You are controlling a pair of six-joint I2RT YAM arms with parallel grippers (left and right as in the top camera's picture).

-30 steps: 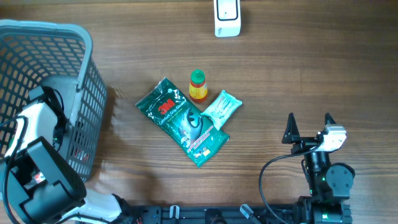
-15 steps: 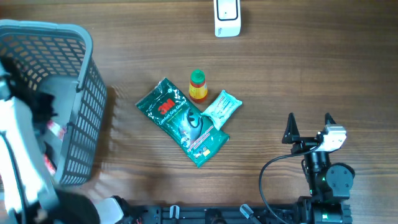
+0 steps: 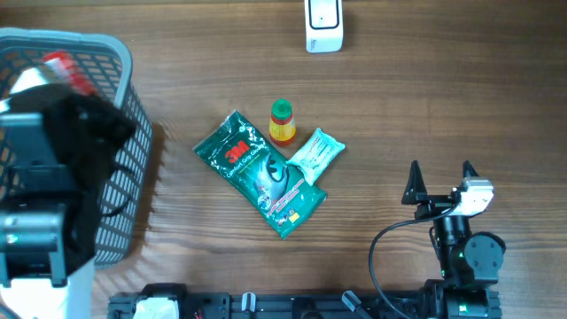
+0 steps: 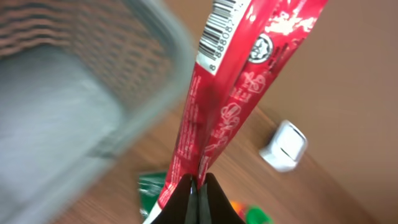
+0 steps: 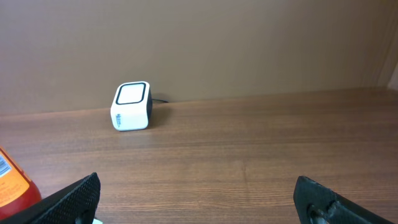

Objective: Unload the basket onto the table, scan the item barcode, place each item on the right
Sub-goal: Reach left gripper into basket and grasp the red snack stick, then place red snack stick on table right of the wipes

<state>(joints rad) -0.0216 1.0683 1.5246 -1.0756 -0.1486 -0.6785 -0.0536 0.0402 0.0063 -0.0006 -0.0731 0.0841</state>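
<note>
A long red snack packet [image 4: 230, 106] hangs pinched in my left gripper [image 4: 199, 186], whose jaws are shut on its lower end. Its barcode [image 4: 219, 34] shows on a white patch near the top. In the overhead view my left arm [image 3: 53, 177] is raised high over the basket, with a bit of the red packet [image 3: 64, 64] showing above it. The white scanner [image 3: 323, 25] stands at the table's far edge, also seen as the scanner [image 4: 284, 146] and the scanner [image 5: 132, 106]. My right gripper [image 3: 440, 177] rests open and holds nothing at the front right.
A grey mesh basket [image 3: 133, 151] stands at the left. Mid-table lie a green 3M packet [image 3: 257, 173], a white-and-teal pack [image 3: 316, 152] and a small bottle with a green cap [image 3: 282, 121]. Bare wood lies between these and the scanner.
My left arm has risen out of the basket toward the camera, carrying the red packet up with it. The right arm has not moved.
</note>
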